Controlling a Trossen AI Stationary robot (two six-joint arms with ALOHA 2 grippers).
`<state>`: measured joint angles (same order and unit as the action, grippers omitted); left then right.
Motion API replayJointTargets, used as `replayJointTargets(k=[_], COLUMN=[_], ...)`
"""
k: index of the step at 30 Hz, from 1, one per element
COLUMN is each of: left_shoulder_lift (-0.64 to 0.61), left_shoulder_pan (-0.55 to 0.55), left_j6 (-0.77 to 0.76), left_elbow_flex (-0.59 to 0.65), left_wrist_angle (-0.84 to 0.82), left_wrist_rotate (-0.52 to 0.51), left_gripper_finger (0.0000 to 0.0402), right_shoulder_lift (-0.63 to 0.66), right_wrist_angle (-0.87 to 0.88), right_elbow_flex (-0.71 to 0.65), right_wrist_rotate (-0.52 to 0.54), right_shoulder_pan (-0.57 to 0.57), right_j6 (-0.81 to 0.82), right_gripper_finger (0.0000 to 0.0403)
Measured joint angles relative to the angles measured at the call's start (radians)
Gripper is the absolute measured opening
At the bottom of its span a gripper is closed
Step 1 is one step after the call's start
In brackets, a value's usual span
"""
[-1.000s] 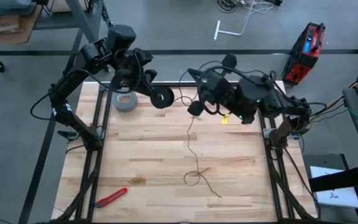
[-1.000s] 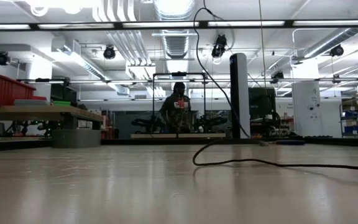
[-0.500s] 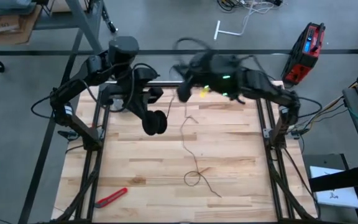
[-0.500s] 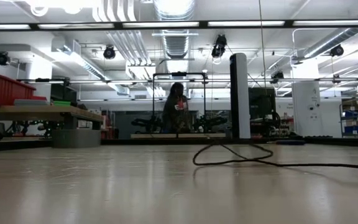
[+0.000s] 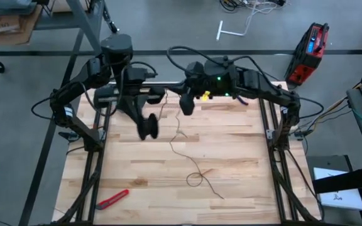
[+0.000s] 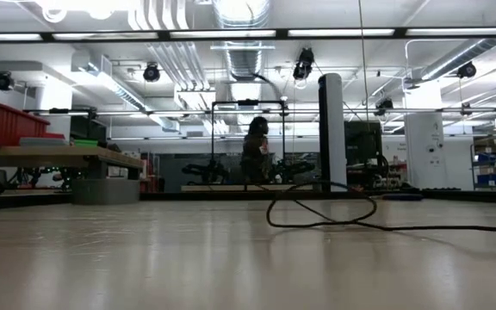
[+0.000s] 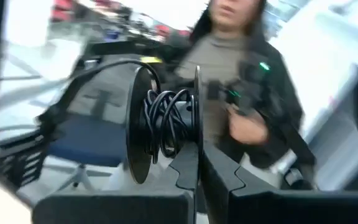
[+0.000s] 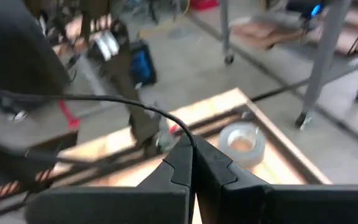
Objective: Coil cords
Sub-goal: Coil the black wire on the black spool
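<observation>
The small black round reel (image 5: 147, 127) hangs above the table's left-middle, with turns of thin black cord (image 7: 166, 121) wound on it; my left gripper (image 7: 197, 163) is shut on it. My right gripper (image 5: 186, 105) hovers near the table's far middle, shut on the cord (image 8: 135, 104). From there the cord drops to the wooden table (image 5: 244, 157), where its slack lies in a small loop (image 5: 195, 179). In the low view that loop (image 6: 321, 211) partly arches up off the tabletop. My left gripper pinches the rim of one reel flange (image 7: 197, 134) between its two fingers, which lie in line with the flange's edge. The reel is lifted clear of the table, its axis roughly level. My right gripper pinches the cord (image 8: 192, 144) at its fingertips. The cord arcs away slack from the fingers, and its lower part lies on the table.
A grey tape roll (image 8: 242, 142) sits at the table's far left corner. A red-handled cutter (image 5: 112, 199) lies near the front left edge. Dark frame rails (image 5: 281, 176) run along both table sides. A person (image 7: 241, 93) stands beyond the table.
My left gripper has carried the reel from the far edge toward the near left and turned it, so it now shows nearly edge-on from above. My right gripper has moved toward the far left with the cord. More slack has settled on the table, closing into a fuller loop.
</observation>
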<state>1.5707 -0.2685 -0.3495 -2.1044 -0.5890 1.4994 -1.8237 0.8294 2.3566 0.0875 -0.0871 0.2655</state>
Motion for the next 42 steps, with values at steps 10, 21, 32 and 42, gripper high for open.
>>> replayJointTargets(k=[10,21,32,42], left_shoulder_lift=[0.001,0.001,0.019,-0.114], left_shoulder_pan=[0.018,0.032,0.065,-0.029], left_j6=[-0.062,-0.031,0.131,0.124], left_elbow_flex=[-0.003,-0.002,0.002,-0.003], left_wrist_angle=[0.441,0.802,0.877,0.716], left_wrist_rotate=[0.041,-0.112,-0.386,-0.696], left_gripper_finger=[0.0,0.0,0.0,0.0], right_shoulder_lift=[-0.004,-0.062,-0.136,-0.027], right_wrist_angle=[0.102,-0.139,-0.199,-0.171], right_elbow_flex=[0.0,0.001,0.0,0.0], right_wrist_rotate=[-0.289,-0.431,-0.495,-0.289], right_shoulder_pan=[-0.022,-0.05,-0.049,0.004], right_j6=[0.044,0.066,0.084,0.027], right_gripper_finger=[0.0,0.0,0.0,0.0])
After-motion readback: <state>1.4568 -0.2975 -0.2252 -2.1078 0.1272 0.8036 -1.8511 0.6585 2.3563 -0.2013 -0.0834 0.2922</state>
